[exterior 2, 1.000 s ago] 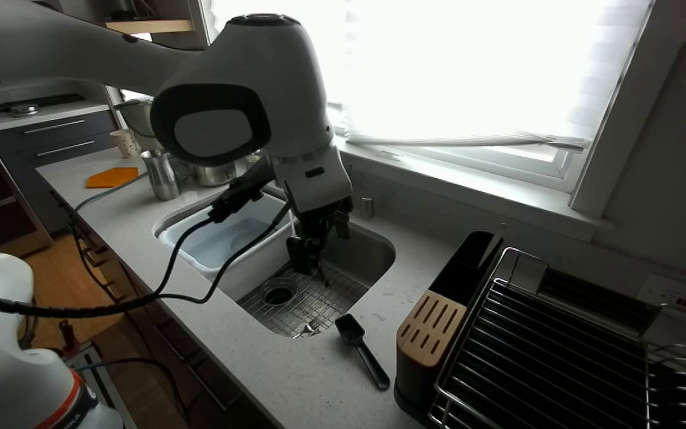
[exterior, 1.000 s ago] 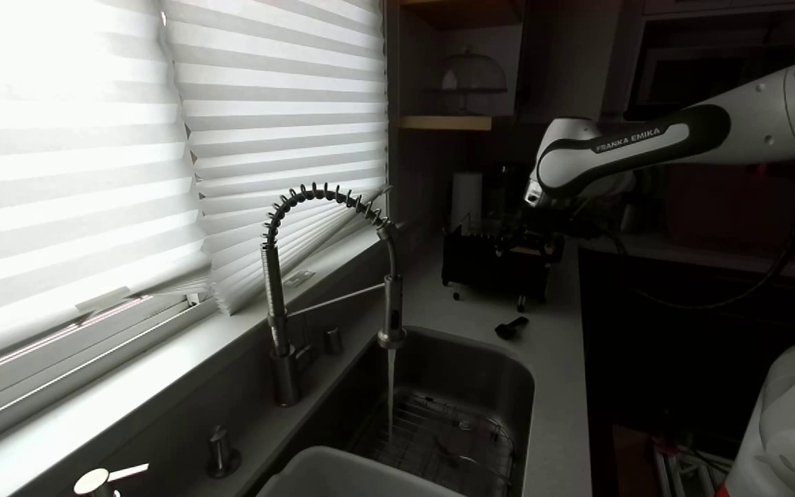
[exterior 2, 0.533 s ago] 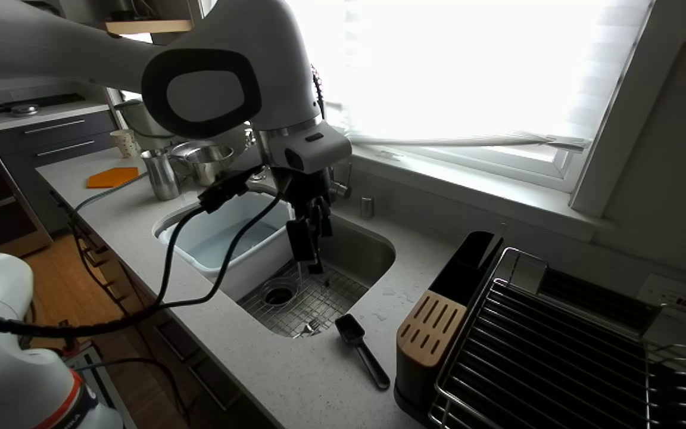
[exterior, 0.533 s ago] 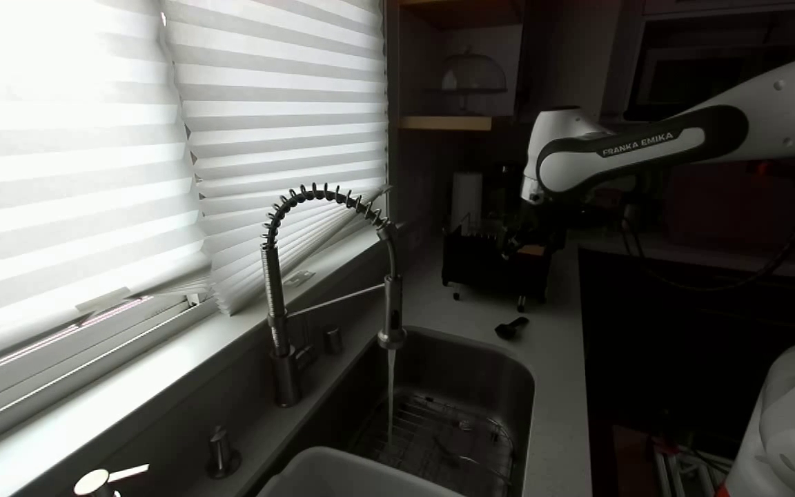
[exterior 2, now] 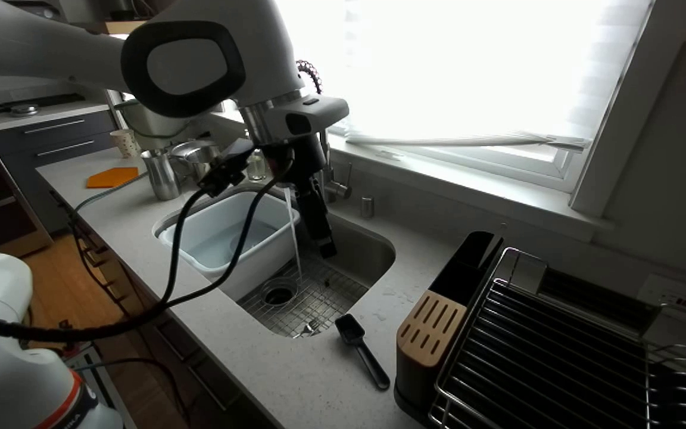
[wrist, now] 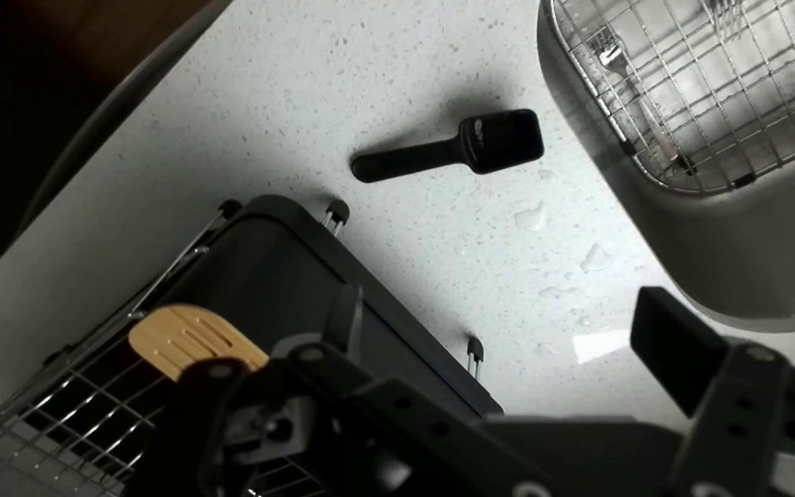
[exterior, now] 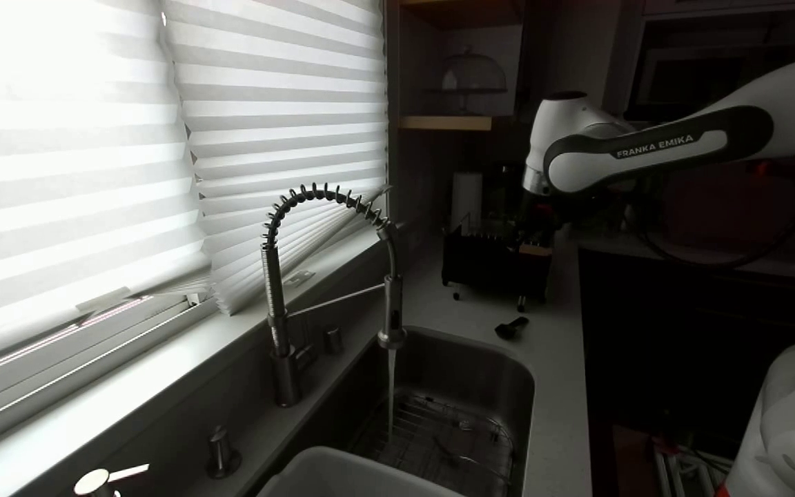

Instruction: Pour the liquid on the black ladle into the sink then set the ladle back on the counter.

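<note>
The gripper (wrist: 513, 335) hangs in mid-air, its jaws spread wide apart and well clear of the ladle (wrist: 449, 146). That lies on the surface (wrist: 384, 76) — bowl near the rim of the sink (exterior 2: 367, 245), handle end close to a foot (wrist: 337, 209) of the rack (exterior 2: 548, 351). I can't make out whether the bowl holds liquid. Water (exterior: 391, 379) streams from the faucet (exterior: 393, 310) into the sink, near a pale tub (exterior 2: 265, 260) — and a fork (wrist: 609, 55) shows down there by the grid (exterior 2: 325, 304).
</note>
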